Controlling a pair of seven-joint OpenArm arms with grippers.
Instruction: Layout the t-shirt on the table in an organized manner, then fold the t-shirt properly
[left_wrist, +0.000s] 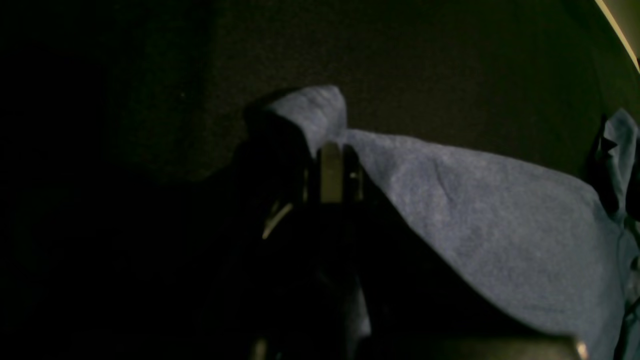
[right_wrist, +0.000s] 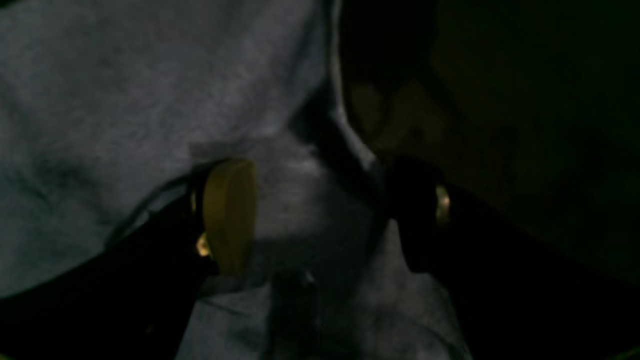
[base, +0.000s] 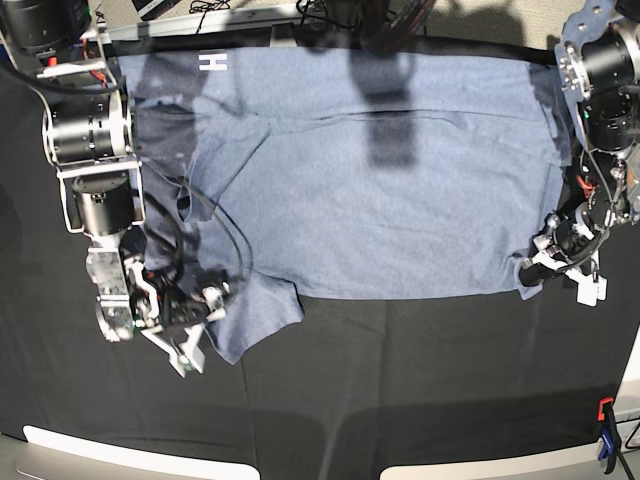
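Two arms work opposite ends of the t-shirt (base: 370, 180), spread across the far half of the table (base: 400, 400) with its long axis running side to side. The left gripper (base: 545, 262) is pinched tight on a near corner of cloth. The right gripper (base: 190, 330) stands wide apart astride the sleeve edge, holding nothing, the shirt's body stretching away towards the other arm.

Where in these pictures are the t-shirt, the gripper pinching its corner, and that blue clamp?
t-shirt (base: 400, 200): base view, middle of the spread body.
left gripper (left_wrist: 331, 152): left wrist view, tips shut on the t-shirt's corner.
blue clamp (base: 607, 447): base view, its handle at the table's edge.
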